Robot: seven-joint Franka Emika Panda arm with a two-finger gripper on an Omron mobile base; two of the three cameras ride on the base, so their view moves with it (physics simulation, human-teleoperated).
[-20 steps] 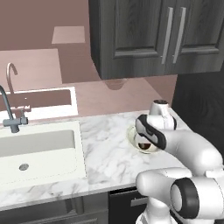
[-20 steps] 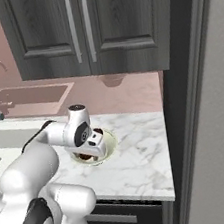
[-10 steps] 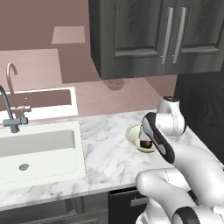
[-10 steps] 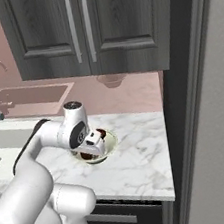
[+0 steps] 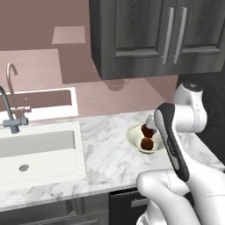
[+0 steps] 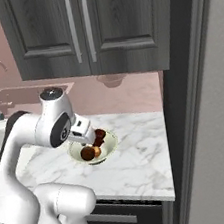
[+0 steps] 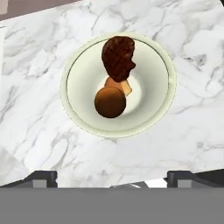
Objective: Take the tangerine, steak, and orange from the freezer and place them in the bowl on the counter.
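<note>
The pale cream-green bowl [image 7: 70,105] stands on the white marble counter [image 7: 192,131], straight below my hand. Inside it lie the dark maroon steak [image 7: 118,57], the round orange [image 7: 110,102] and, wedged between them and partly covered, the small tangerine [image 7: 124,86]. My gripper [image 7: 113,179] hovers above the bowl, open and holding nothing, its fingertips [image 7: 41,178] wide apart. From the right base view, the gripper [image 6: 89,135] hangs just over the bowl [image 6: 111,145] with the steak [image 6: 100,134] and orange [image 6: 87,153]. The grey freezer [image 6: 216,119] rises at the right.
A white sink [image 5: 35,149] with a faucet [image 5: 9,114] lies left of the bowl [image 5: 133,139]. Dark wood-grain cabinets [image 5: 167,35] hang overhead, with the bowl's dull pink-brown reflection [image 5: 116,83] beneath them in the wall. The counter edge runs near the base.
My hand has lifted away from the bowl and the arm's elbow has swung up and back. The jaws stayed open. The food in the bowl has not moved.
</note>
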